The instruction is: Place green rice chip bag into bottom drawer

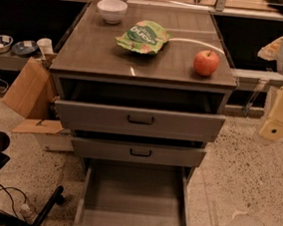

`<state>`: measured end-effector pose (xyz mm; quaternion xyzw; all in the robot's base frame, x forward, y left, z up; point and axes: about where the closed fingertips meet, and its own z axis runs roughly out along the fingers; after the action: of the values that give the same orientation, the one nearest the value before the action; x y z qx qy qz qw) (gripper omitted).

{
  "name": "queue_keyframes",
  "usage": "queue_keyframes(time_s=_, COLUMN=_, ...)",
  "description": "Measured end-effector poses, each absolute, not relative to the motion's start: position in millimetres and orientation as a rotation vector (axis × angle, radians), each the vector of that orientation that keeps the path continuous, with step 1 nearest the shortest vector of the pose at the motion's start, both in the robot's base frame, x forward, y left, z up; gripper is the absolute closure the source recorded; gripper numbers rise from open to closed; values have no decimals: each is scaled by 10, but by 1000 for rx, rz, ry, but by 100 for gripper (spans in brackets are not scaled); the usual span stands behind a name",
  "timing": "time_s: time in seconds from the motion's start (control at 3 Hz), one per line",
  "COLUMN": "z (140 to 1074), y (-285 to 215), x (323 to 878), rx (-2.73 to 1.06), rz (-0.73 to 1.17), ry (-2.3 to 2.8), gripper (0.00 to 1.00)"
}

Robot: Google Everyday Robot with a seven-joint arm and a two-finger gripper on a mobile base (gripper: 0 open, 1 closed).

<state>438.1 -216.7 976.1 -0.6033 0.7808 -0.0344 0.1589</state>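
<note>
Cabinet is carrying everything on its top. Bottom drawer is sitting pulled out at 6 o'clock. Gripper is hanging off-cabinet at 3 o'clock, grip state: open. Green rice chip bag is lying on the top, with the bowl at its 10 and the apple at its 4.
</note>
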Motion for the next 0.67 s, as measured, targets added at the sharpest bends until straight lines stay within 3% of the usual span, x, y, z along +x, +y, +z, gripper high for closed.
queue_keyframes(time_s=0.67, z=9682, y=-2149, x=4499, rx=-1698, rz=-116, ry=2183, gripper=0)
